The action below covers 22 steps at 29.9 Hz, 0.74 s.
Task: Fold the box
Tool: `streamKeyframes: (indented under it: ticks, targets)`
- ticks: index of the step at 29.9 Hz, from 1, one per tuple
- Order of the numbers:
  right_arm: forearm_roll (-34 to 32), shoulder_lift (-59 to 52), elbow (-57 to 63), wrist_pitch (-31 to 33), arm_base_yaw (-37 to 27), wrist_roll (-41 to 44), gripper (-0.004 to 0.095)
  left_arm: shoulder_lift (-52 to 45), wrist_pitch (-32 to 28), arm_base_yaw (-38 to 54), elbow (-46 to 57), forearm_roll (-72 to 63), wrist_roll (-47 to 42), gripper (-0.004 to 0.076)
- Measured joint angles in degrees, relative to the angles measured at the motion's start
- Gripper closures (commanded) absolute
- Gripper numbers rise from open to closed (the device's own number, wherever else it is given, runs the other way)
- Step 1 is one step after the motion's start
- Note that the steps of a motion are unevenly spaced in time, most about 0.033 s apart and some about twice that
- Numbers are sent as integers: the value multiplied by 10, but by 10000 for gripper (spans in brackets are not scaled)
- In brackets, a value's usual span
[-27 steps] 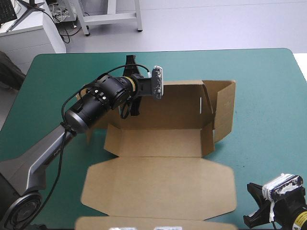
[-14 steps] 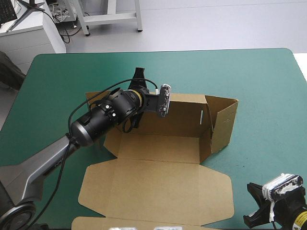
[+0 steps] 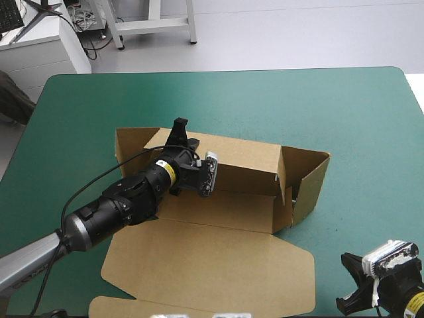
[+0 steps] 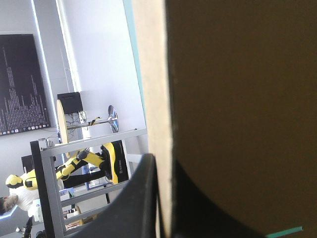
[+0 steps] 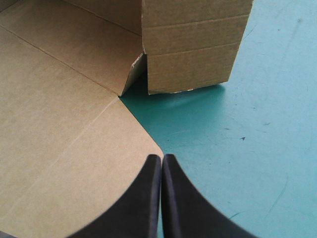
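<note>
Box: the brown box (image 3: 218,255) sits about mid-table, a little toward the near edge, partly set up as an open tray.
Lid: the lid panel (image 3: 199,271) lies flat on the cover and reaches toward the near edge of the table.
Back wall: the long back wall (image 3: 248,160) stands raised along the far side of the floor panel.
Right wall: the right side wall (image 3: 310,180) stands too, angled in a bit rather than square.
Left end: a flap (image 3: 131,140) shows past the arm at the box's left end. From the high view I cannot say whether it stands or leans.
Left gripper: the left gripper (image 3: 177,127) comes over the floor panel and pinches the back wall near its left end. In the wrist view the board's edge runs straight up between the black fingers (image 4: 134,203), one on each face, all but closed on it.
Right gripper: the right gripper (image 5: 161,157) is at the near right corner of the table, well apart from the other arm. Its fingers are pressed together in one point and hold nothing; the tip hovers above the table, clear to the right of the lid, with the right wall's end ahead of it.
Table: the teal-green cover (image 3: 351,106) shows bare on the far and right sides of the box.
</note>
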Motion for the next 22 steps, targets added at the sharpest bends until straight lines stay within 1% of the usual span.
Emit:
streamKeyframes:
  ticks: [4,7,9,12,14,17,19,22]
  targets:
    - [0,0,0,0,0,0,922,-3,-10,0,15,67,-85,734]
    - [-6,0,0,0,0,0,921,-3,-8,0,19,95,-108,734]
    - [-13,0,0,0,0,1,895,-3,-9,0,24,107,-119,734]
    - [-14,0,0,-1,0,-7,765,-3,-10,0,28,123,-156,734]
    - [-13,0,0,3,0,-15,638,-3,-10,0,32,148,-185,734]
    - [-13,0,0,11,0,-21,492,-3,-7,0,38,198,-233,734]
    - [-13,0,0,11,0,-21,471,-2,-1,0,38,217,-257,734]
    - [-13,0,0,7,0,-13,472,6,12,0,38,228,-272,734]
